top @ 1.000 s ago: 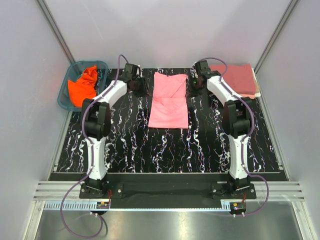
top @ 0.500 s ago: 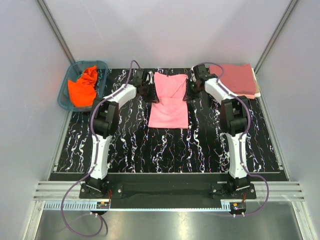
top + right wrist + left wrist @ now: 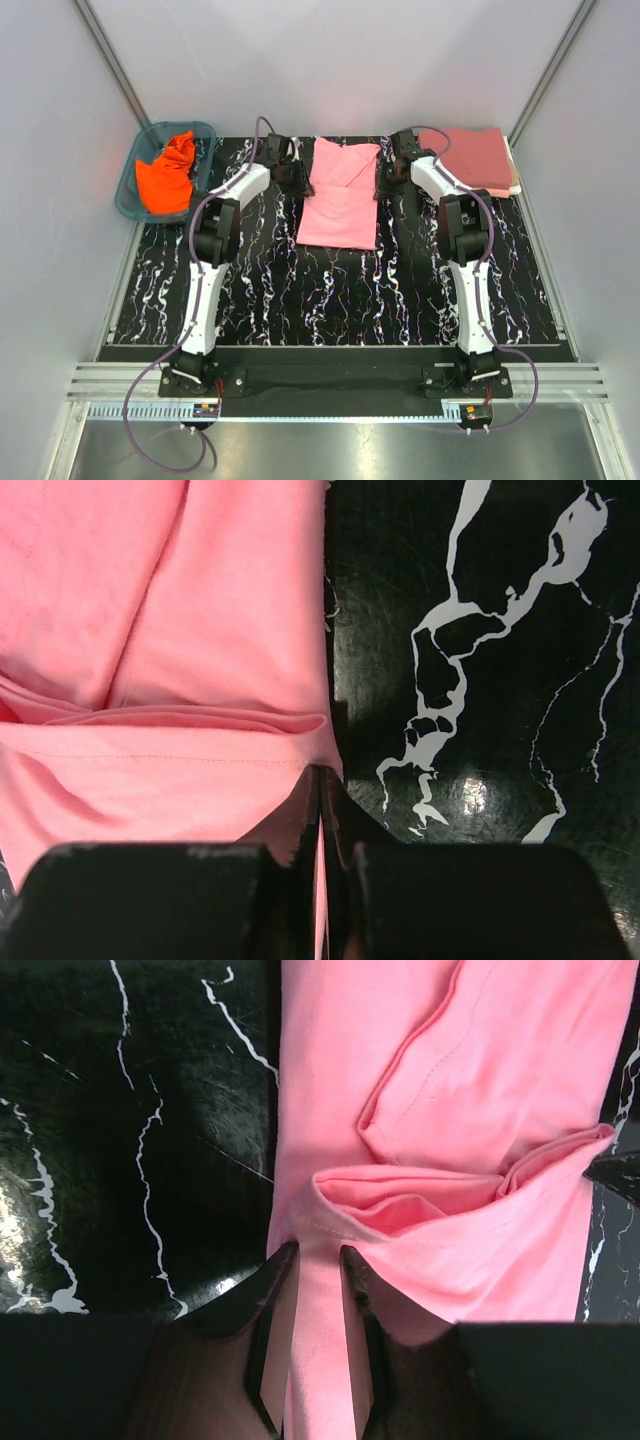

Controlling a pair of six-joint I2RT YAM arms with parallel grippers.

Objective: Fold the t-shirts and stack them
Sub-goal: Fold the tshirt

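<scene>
We see our left arm [image 3: 203,300] and right arm [image 3: 475,300] as white tubular links with black joints. Purple cables [image 3: 123,420] loop from both bases. The left gripper [image 3: 312,1260] and right gripper [image 3: 320,780] carry tapered black fingers [image 3: 262,1305], possibly glossy plastic.

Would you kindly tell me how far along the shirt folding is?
Done: the rose-red shirt lies folded at the far right, atop a cream one. In hand: left claw, still part open, and right claw, pinching, are at opposite edges of the partly folded pink shirt. Left: finishing it, plus the orange shirt crumpled in the basket.
</scene>
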